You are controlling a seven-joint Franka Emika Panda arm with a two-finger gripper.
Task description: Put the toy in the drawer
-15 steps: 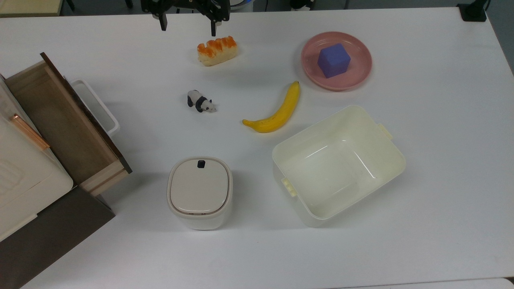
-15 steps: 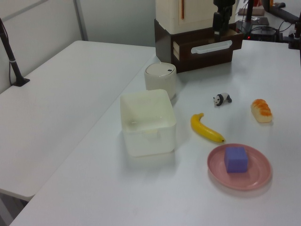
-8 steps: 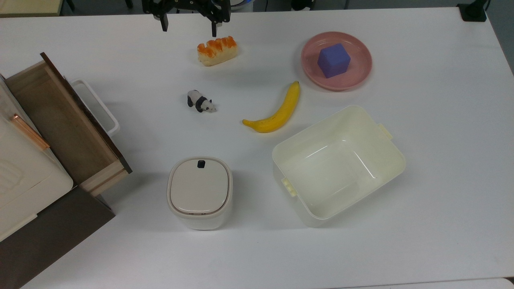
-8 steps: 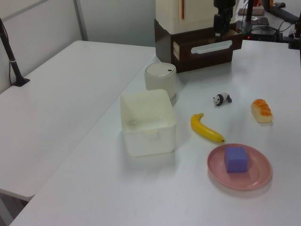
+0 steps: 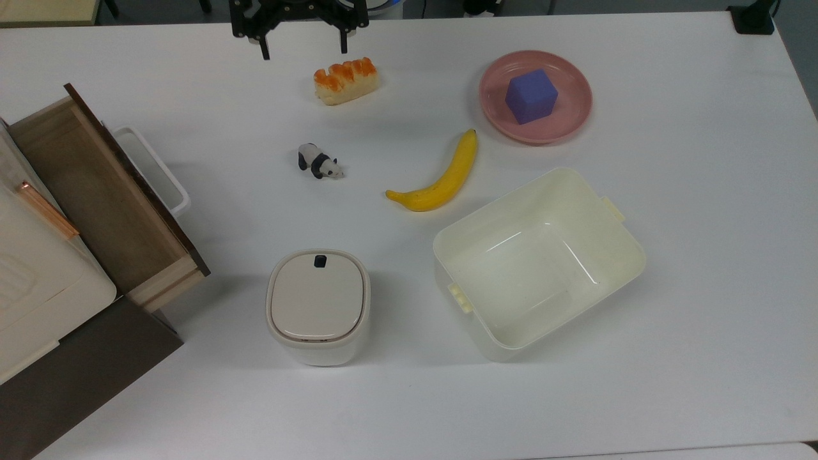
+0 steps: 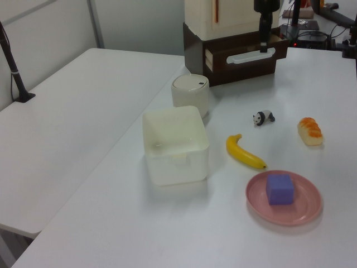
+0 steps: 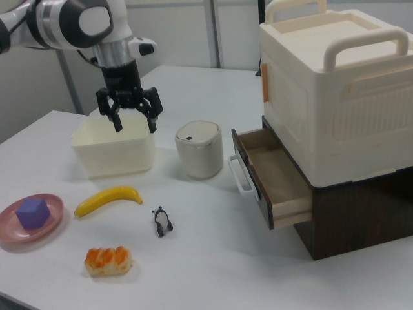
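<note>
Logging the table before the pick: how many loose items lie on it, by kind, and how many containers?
Toy animals: 1, the panda
Toy foods: 2, banana, bread piece
Blocks: 1, purple cube
Containers: 4, plate, tub, lidded bin, drawer
Total: 8

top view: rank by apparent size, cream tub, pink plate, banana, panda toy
Largest to smallest, as the top view shows them:
1. cream tub
2. pink plate
3. banana, about as long as the plate is wide, but far thinner
4. panda toy
</note>
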